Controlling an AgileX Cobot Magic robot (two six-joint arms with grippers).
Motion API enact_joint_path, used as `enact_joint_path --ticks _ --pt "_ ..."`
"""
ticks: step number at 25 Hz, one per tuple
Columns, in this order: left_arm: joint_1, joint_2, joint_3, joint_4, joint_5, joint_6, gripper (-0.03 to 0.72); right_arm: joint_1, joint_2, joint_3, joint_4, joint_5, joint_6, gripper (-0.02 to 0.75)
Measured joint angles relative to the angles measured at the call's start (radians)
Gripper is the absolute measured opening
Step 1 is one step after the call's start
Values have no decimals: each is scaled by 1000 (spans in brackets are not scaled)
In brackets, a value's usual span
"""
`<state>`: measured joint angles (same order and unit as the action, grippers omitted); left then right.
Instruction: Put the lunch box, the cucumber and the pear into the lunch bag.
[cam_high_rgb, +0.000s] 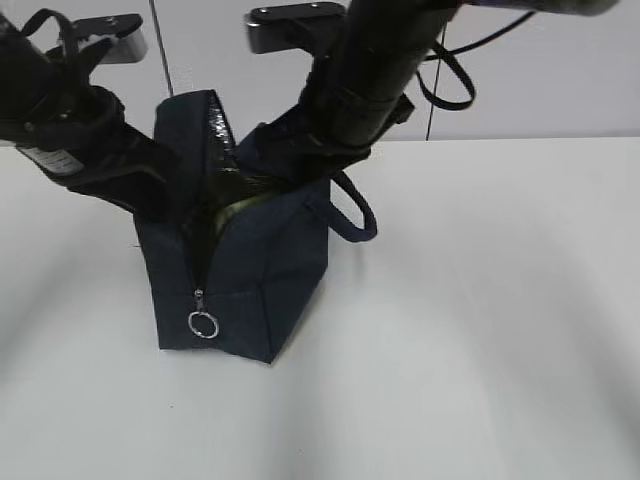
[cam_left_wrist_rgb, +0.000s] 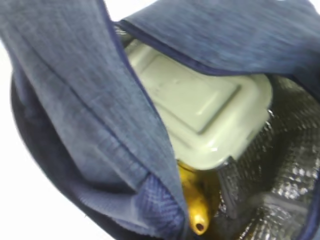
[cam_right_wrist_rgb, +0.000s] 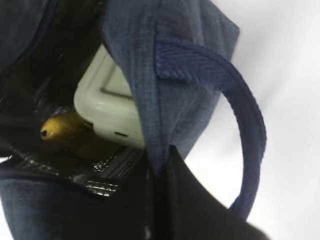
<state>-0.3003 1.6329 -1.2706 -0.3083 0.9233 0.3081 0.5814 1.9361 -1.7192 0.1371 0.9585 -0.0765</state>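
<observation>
White table (cam_high_rgb: 480, 330) nearest the exterior camera, bare in front. On it stands the lunch bag (cam_high_rgb: 250, 290), dark navy, upright, 1 corner toward the camera. Zipper runs down the near edge; silver ring pull (cam_high_rgb: 203, 324) hangs low on it. Top of the bag gapes open, dark shiny lining showing on the raised flap. Loop handle (cam_high_rgb: 355, 215) droops off the bag's right side.

Inside the bag: the lunch box (cam_left_wrist_rgb: 200, 107), sage-green lid facing up, tilted against the fabric wall. Right wrist view shows the same lid (cam_right_wrist_rgb: 107, 107) beside the bag's wall and handle (cam_right_wrist_rgb: 240, 115). The pear (cam_left_wrist_rgb: 192, 205), yellow-orange, lies under and against the lunch box's lower corner, on the silver quilted lining; its dark hollow end points outward (cam_right_wrist_rgb: 62, 130). A pale green sliver shows in the opening from outside (cam_high_rgb: 235, 208). Cucumber: cannot be made out in any view.

Behind and above: 2 dark arms lean in over the bag mouth. Left arm (cam_high_rgb: 70, 130) reaches the bag's left upper edge; right arm (cam_high_rgb: 360, 80) comes down at the right rear edge. Only the right set of fingertips is visible, on the bag's edge; both jaws closed tight. Whether the left pinches fabric cannot be told.

White wall beyond.
</observation>
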Motion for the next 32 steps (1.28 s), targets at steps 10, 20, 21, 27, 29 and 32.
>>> enact_joint_path --ticks 10,20,21,27,29,32 --pt "-58 101 -117 -22 40 0 -1 -8 -164 321 30 -253 3 38" --pt "-58 18 -69 -103 -26 98 337 -27 -235 302 -23 -323 -26 557" --pt "-58 -14 -45 -123 -59 116 342 -27 -249 302 -24 -328 -26 557" --pt "-58 -259 234 -253 -293 302 351 33 -377 452 -22 -454 -30 532" --pt "-58 -343 341 -316 -371 381 351 106 -437 572 -19 -559 -33 528" --pt "-58 -447 486 -422 -475 504 351 212 -514 744 -14 -791 -35 524"
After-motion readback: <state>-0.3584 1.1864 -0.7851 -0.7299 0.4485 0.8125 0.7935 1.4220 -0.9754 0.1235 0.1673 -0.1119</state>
